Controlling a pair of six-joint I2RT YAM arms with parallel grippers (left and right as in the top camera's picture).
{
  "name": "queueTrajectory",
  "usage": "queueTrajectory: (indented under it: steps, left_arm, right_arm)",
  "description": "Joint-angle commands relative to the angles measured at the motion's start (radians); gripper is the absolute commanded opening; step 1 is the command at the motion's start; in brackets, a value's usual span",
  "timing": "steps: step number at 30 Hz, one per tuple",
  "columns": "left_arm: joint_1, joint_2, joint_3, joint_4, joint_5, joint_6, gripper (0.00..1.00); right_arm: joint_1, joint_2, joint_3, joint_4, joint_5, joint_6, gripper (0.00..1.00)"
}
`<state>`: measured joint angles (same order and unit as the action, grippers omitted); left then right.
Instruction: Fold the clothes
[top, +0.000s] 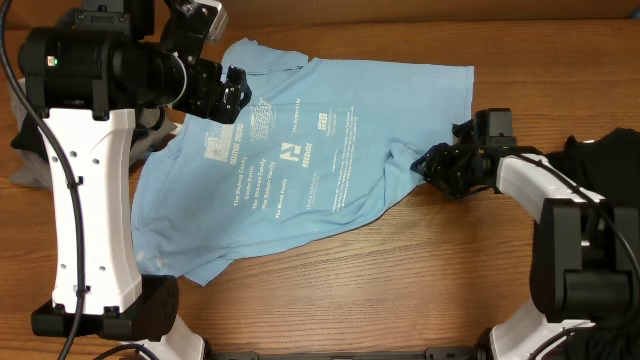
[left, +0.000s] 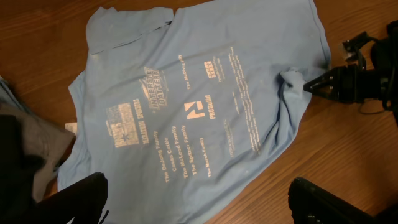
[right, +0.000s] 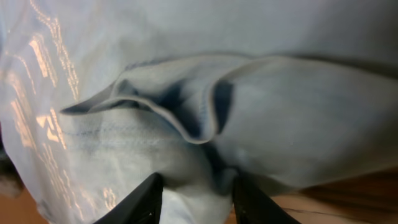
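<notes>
A light blue T-shirt (top: 300, 150) lies spread on the wooden table, with its small white print facing up. It also shows in the left wrist view (left: 186, 112). My left gripper (top: 232, 95) hangs above the shirt's upper left part. Its fingers are wide open and empty (left: 196, 205). My right gripper (top: 428, 162) is at the shirt's right edge. It is closing on a bunched fold of the blue cloth (right: 196, 193), and the cloth rises in a small peak there (left: 293, 79).
A black garment (top: 600, 160) lies at the right edge behind the right arm. Grey and black cloth (left: 25, 149) is heaped at the left, beside the shirt. Bare wood (top: 400, 270) runs along the front.
</notes>
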<state>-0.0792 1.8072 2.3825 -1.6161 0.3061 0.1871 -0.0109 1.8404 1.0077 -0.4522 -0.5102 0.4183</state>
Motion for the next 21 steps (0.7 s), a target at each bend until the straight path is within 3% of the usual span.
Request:
queueTrajectory:
  steps: [1, 3, 14, 21]
  left_arm:
    - [-0.006, -0.002, 0.008, 0.001, -0.002, 0.016, 0.95]
    - [-0.006, -0.002, 0.008, -0.002, -0.002, 0.016, 0.95]
    - [-0.006, -0.002, 0.008, -0.002, -0.002, 0.016, 0.97]
    - [-0.006, -0.002, 0.008, -0.002, -0.003, 0.016, 0.99]
  right_arm:
    - [0.032, 0.002, -0.003, 0.002, -0.006, -0.008, 0.2]
    - [0.032, 0.0, -0.001, -0.007, -0.006, -0.008, 0.04]
    - [-0.049, -0.192, 0.056, -0.278, 0.009, -0.034, 0.04]
    - [-0.05, -0.38, 0.061, -0.516, 0.243, -0.014, 0.04]
